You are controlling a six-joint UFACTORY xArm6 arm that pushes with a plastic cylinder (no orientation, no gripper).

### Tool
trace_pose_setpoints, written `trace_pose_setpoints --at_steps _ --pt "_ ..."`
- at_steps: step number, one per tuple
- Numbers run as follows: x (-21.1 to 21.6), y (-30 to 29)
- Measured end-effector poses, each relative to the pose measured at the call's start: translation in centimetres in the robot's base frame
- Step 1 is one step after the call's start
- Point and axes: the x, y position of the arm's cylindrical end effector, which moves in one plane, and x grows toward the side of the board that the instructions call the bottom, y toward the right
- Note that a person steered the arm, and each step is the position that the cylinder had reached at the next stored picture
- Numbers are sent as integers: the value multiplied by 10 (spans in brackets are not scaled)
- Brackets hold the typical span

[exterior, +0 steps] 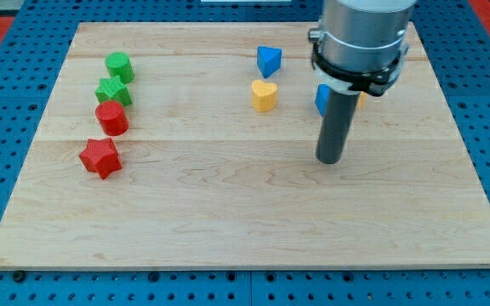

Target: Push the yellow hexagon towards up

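My tip (330,160) rests on the wooden board (228,212), right of centre. The rod and the arm body hide most of what lies behind them. A blue block (321,99) shows partly at the rod's left side, above the tip. A thin yellow sliver (361,97) shows at the rod's right side; its shape cannot be made out, so I cannot tell if it is the yellow hexagon. A yellow heart (264,96) lies to the upper left of the tip, well apart from it.
A blue triangle (268,60) sits above the yellow heart. At the view's left stand a green cylinder (119,65), a green star (111,90), a red cylinder (111,118) and a red star (100,157) in a column.
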Motion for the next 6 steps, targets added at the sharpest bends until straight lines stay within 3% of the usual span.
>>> trace_pose_setpoints --at_steps 2,6 --pt "-53 44" --pt "-172 32"
